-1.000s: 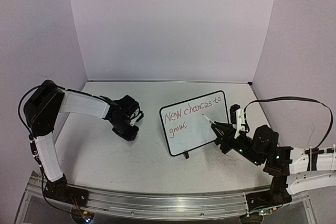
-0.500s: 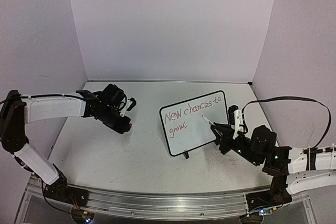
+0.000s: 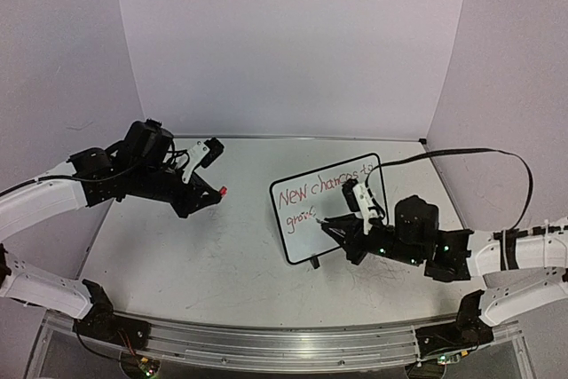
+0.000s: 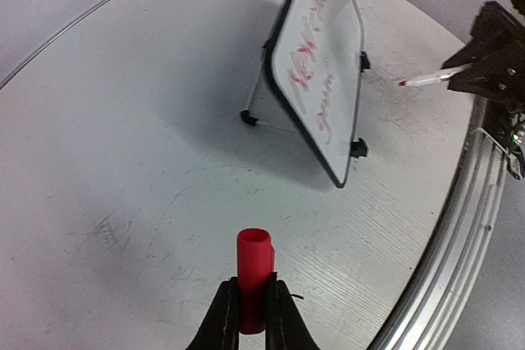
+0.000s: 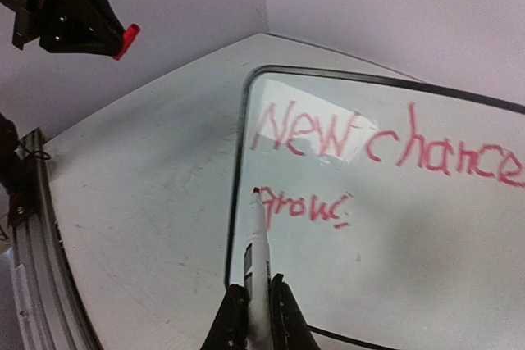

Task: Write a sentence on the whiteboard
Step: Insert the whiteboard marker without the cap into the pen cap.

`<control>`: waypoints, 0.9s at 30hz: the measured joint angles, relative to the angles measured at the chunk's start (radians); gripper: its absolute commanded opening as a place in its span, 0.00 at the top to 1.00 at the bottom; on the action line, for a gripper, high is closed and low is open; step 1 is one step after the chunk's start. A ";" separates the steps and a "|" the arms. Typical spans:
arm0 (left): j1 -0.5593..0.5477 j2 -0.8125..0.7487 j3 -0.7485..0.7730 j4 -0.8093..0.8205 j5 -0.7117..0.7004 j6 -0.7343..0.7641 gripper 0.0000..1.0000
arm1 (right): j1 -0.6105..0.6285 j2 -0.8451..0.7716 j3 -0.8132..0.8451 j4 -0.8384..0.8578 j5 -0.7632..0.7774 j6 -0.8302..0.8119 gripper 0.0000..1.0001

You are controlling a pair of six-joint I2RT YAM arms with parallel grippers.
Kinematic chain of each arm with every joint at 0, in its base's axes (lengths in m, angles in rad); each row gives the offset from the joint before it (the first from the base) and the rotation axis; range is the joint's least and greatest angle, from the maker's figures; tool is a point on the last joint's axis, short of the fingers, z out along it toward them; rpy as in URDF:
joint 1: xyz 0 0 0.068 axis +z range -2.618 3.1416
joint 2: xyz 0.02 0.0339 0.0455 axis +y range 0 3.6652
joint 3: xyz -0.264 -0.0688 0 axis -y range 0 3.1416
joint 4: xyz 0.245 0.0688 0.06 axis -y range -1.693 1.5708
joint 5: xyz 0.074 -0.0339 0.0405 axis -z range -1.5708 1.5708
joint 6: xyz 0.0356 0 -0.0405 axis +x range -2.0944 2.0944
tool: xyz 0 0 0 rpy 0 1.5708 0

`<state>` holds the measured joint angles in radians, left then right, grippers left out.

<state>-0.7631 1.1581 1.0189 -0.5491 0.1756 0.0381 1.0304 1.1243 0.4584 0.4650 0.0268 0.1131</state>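
Twice over, saw a tool pinched shut on something slim. Found the left tool (image 4: 252,294) clamped on a red plastic cap (image 4: 255,268), a short hollow tube with the open mouth pointing away, held above the counter (image 3: 222,259) and well apart from the whiteboard (image 3: 306,235). Found the right tool (image 5: 256,299) closed on a white round-bodied marker (image 5: 258,239) with a red tip, aimed at the start of the lower line of writing; could not judge contact between tip and surface. Noted the whiteboard toward the counter's right side, propped tilted back on a thin rear leg (image 4: 248,112) and two small black feet (image 4: 358,148), glossy white inside a thin black frame with rounded corners. Read red handwriting on it: "New chances to" above, something like "grows" below, last letters smudgy. Lost the upper line's end past the right-wrist view's edge. Saw the counter as matte white, scuffed and scratched, edged by a ribbed metal rail (image 4: 463,227).
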 measured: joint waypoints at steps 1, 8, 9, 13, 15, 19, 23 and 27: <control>-0.021 -0.007 -0.002 0.000 0.005 0.017 1.00 | -0.004 0.027 0.048 -0.030 -0.054 -0.004 1.00; -0.214 -0.011 -0.014 0.012 -0.028 0.144 1.00 | -0.025 0.119 0.310 -0.225 -0.297 -0.065 1.00; -0.233 -0.005 -0.015 0.019 -0.041 0.160 1.00 | -0.027 0.122 0.337 -0.259 -0.314 -0.085 1.00; -0.294 0.019 -0.044 0.057 -0.121 0.229 1.00 | -0.027 0.184 0.441 -0.382 -0.347 -0.145 1.00; -0.318 0.035 -0.065 0.073 -0.170 0.260 1.00 | -0.027 0.224 0.469 -0.424 -0.374 -0.163 1.00; -0.361 0.070 -0.096 0.098 -0.262 0.317 1.00 | -0.027 0.287 0.490 -0.492 -0.425 -0.180 1.00; -0.383 0.074 -0.116 0.125 -0.321 0.356 1.00 | -0.027 0.301 0.495 -0.537 -0.452 -0.182 1.00; -0.398 0.076 -0.128 0.155 -0.361 0.383 1.00 | -0.028 0.301 0.513 -0.541 -0.475 -0.180 1.00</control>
<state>-1.1613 1.2336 0.8914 -0.3940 -0.1851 0.4216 1.0028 1.4258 0.9711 -0.0765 -0.4480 -0.0673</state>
